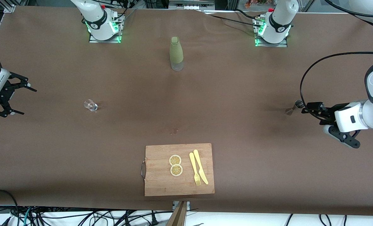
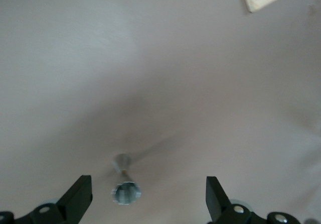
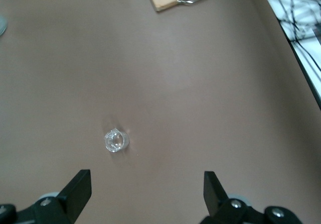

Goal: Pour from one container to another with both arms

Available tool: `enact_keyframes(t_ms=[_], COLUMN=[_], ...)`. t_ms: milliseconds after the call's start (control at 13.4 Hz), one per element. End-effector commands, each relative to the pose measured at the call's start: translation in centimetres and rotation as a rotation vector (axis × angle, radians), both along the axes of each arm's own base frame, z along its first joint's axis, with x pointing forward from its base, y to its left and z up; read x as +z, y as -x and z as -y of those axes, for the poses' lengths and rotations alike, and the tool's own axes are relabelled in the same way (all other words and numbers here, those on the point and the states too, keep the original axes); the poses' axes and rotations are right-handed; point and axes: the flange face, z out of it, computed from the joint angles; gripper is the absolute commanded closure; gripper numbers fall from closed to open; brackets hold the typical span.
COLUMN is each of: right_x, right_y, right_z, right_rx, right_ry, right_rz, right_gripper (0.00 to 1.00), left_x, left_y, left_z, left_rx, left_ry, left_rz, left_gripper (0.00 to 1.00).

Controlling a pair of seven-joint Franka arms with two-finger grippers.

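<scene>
both arms (image 1: 356,116), no legible writing

A robotics lab: bolted arm bases (image 1: 104,28) (green-lit), loose cables (image 1: 79,216), papered table (image 1: 236,94).

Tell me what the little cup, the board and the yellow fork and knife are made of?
The little cup looks like clear glass or plastic: you see through it. The cutting board looks like pale wood, with grain lines. The fork and knife look like matte yellow plastic, though that is less certain.
</scene>
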Motion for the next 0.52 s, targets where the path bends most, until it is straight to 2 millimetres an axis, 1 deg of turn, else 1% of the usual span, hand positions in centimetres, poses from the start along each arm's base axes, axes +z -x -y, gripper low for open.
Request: enact_keyframes(t_ms=[0,75,149,224,298,373,448], right_x=[1.5,2.0,2.7,3.3,4.1,5.0,6.2], right_y=[0.7,0.8,1.1,1.5,2.1,2.8,3.7], right_z=[-1.8,-2.7,-3.6,-4.3,-5.8,-6.7,-8.0], right_rx=[-0.175,-0.253,-0.346,-0.435,-0.504,-0.588,-0.675], right_ry=[0.046,0.056,0.061,0.068,0.089,0.12,0.144], right_rz=[-0.012,-0.027,-0.045,-0.068,-0.091,-0.108,-0.122], right_gripper=[0.01,0.01,0.01,0.01,0.01,0.01,0.01], left_x=[4.8,6.5,7.6,8.7,9.4,10.2,10.8], left_y=[1.3,1.9,2.4,3.0,3.6,4.3,4.9], left_z=[1.3,1.2,1.3,2.0,2.2,2.2,2.3], left_rx=[0.05,0.123,0.198,0.238,0.267,0.302,0.334], left_ry=[-0.089,-0.12,-0.138,-0.138,-0.14,-0.141,-0.142], left_rz=[0.07,0.083,0.083,0.082,0.068,0.053,0.036], left_gripper=[0.0,0.0,0.0,0.0,0.0,0.0,0.0])
